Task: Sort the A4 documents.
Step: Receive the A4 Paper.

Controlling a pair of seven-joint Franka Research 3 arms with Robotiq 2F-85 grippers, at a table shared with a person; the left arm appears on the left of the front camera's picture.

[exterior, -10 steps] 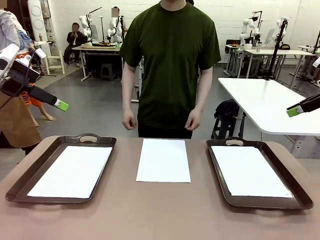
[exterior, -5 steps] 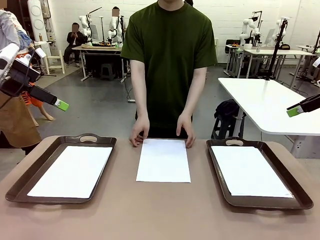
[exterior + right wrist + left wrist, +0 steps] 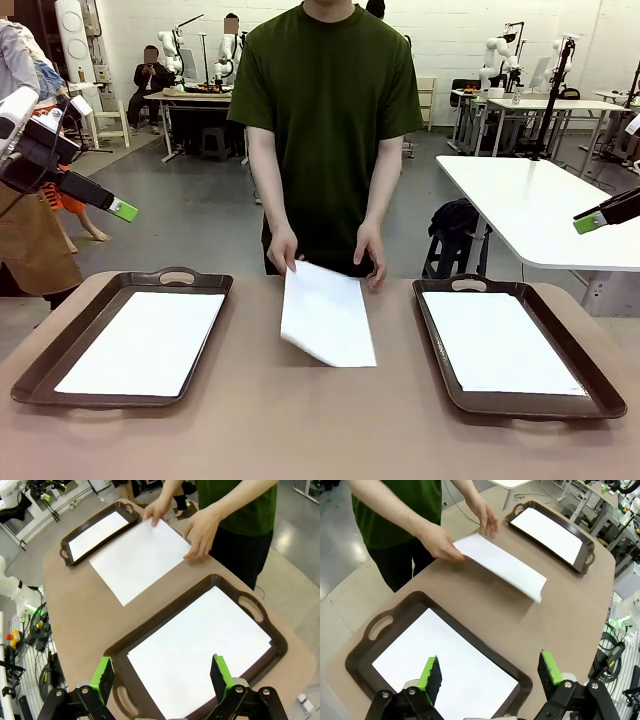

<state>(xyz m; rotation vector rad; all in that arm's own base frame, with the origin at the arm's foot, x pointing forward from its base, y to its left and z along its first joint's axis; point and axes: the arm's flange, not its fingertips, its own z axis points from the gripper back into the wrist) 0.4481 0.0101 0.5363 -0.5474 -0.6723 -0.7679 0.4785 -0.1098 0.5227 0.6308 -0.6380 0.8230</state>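
Grippers hang open and hold nothing. Left gripper [image 3: 490, 672] has green pads and floats over a dark brown tray [image 3: 368, 650] with a flat white sheet [image 3: 445, 665] inside. Right gripper [image 3: 162, 677] floats over another tray [image 3: 272, 647] with its own sheet [image 3: 200, 640]. Between the trays, a person's hands [image 3: 283, 247] lift one thin, bendy sheet [image 3: 325, 312] up off the smooth tan table [image 3: 320, 430].

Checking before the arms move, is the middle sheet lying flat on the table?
No, the person's hands are lifting the middle sheet at its far edge.
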